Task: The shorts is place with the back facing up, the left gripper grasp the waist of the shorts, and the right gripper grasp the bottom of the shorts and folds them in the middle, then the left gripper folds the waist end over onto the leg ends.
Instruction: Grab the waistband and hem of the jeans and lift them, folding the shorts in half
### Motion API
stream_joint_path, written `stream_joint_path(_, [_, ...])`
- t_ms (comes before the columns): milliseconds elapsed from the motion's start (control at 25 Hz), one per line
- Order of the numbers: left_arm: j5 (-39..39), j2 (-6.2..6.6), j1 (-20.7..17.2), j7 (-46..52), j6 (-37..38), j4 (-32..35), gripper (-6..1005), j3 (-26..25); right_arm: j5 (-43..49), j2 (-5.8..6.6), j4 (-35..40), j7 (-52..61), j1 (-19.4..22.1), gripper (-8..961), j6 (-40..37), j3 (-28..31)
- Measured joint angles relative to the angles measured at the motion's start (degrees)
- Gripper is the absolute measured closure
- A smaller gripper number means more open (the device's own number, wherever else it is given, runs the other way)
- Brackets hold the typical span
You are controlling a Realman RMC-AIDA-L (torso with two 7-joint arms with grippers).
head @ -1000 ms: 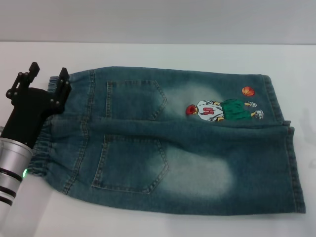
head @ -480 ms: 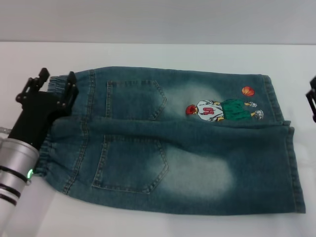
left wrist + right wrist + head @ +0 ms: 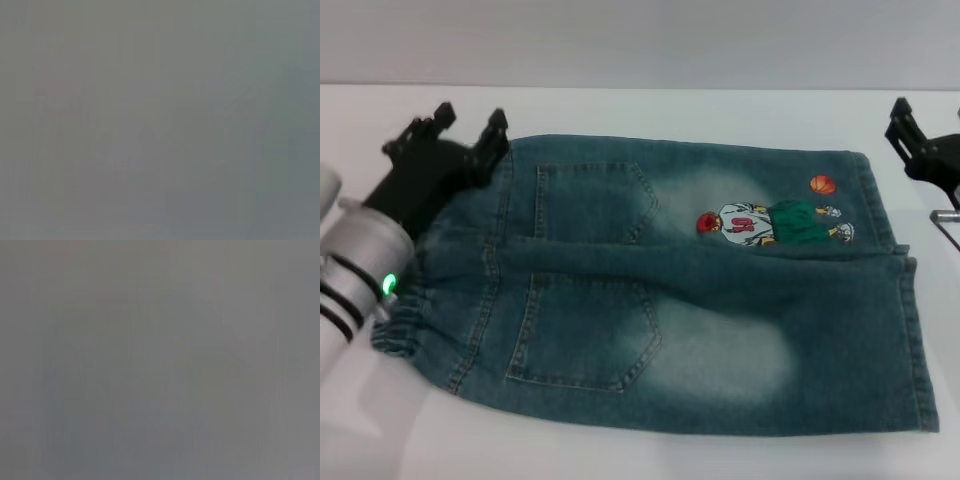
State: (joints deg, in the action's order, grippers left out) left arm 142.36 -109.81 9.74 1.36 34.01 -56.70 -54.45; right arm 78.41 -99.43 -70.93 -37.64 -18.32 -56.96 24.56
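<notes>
Blue denim shorts (image 3: 670, 300) lie flat on the white table, back pockets up, with a cartoon print on the far leg. The ruffled waist (image 3: 398, 322) is at the left; the bottom of the shorts, two straight leg hems (image 3: 918, 340), is at the right. My left gripper (image 3: 470, 120) is open over the far corner of the waist, with its fingertips (image 3: 497, 124) at the cloth's edge. My right gripper (image 3: 912, 135) shows only partly at the right border, beyond the far leg hem and apart from it. Both wrist views are plain grey.
The white table (image 3: 650, 455) runs around the shorts on all sides. A pale wall stands behind the table's far edge (image 3: 640, 87).
My left gripper has moved a little inward at the waist's far corner. My right gripper has come into view at the right and moved up and inward.
</notes>
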Motion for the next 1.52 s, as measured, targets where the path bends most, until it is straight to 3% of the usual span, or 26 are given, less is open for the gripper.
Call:
stream_joint_path(120, [6.13,-1.86,-3.75,-2.36,-13.29,-9.69,366,-8.1,-0.1,-1.2,-5.06,-7.74,5.57,215,14.62,13.26])
stream_joint_path(200, [8.89,-3.14,-5.3,-2.77,-20.44,-14.32,367,-11.88,-0.1,-3.38,-8.49,-13.29,9.99,215,24.77,22.57])
stream_joint_path(280, [10.94,-4.24,-6.37,-2.96,-28.89,-19.57,367,-15.71,-0.1,-6.53,-12.27,-19.16,14.96,216,33.53,31.44])
stream_joint_path(320, [11.09,-4.34,-6.45,-2.98,-30.54,-20.39,367,-16.27,-0.1,-8.44,-14.19,-21.81,17.73,216,37.9,35.73])
stream_joint_path(400, [11.35,-4.6,-6.35,-3.04,-36.48,-22.86,368,-18.21,-0.1,-11.09,-16.7,-23.96,21.29,216,44.76,41.71])
stream_joint_path(480, [11.39,-4.71,-5.93,-3.06,-40.04,-23.91,368,-19.28,-0.09,-12.94,-18.2,-23.85,23.75,216,50.89,46.62])
stream_joint_path(600, [11.44,-5.34,-5.38,-3.81,-42.74,-24.33,368,-20.35,2.01,-14.05,-18.24,-21.7,24.46,217,57.65,51.0])
stream_joint_path(680, [11.45,-6.19,-4.94,-4.97,-43.15,-23.81,369,-21.07,6.3,-14.67,-17.03,-21.28,23.56,217,57.98,51.63])
stream_joint_path(840, [11.36,-7.72,-3.84,-7.07,-44.64,-22.78,369,-22.27,16.57,-18.87,-11.75,-21.25,20.93,220,55.71,55.23])
stream_joint_path(880, [11.24,-7.85,-3.46,-7.23,-45.15,-22.59,369,-22.35,16.97,-19.29,-10.16,-20.74,20.03,222,55.68,56.32])
stream_joint_path(1040, [11.03,-7.94,-2.76,-7.24,-46.56,-22.32,370,-22.39,18.28,-18.99,-2.04,-15.49,15.1,227,56.21,60.26])
stream_joint_path(1120, [11.0,-7.99,-2.47,-7.27,-46.91,-22.67,370,-22.24,19.2,-18.67,1.88,-12.33,12.5,228,60.14,63.38])
stream_joint_path(1200, [11.0,-7.98,-2.36,-7.22,-47.12,-22.81,371,-22.23,23.01,-17.87,3.3,-5.25,10.2,228,69.05,66.77])
stream_joint_path(1280, [11.0,-7.99,-2.24,-7.21,-47.74,-23.02,371,-22.42,30.84,-17.69,0.54,4.52,9.55,228,75.73,68.47])
stream_joint_path(1360, [11.0,-8.01,-1.9,-7.21,-48.0,-23.01,371,-22.44,42.47,-18.53,-5.23,13.04,10.23,227,79.46,68.76])
stream_joint_path(1440, [11.0,-8.02,-1.47,-7.08,-48.02,-22.56,372,-22.27,54.75,-19.48,-11.07,19.28,11.55,227,80.35,67.93])
stream_joint_path(1520, [11.0,-8.04,-1.22,-7.03,-47.95,-22.06,372,-22.24,61.67,-19.6,-13.99,22.01,12.44,227,79.78,66.73])
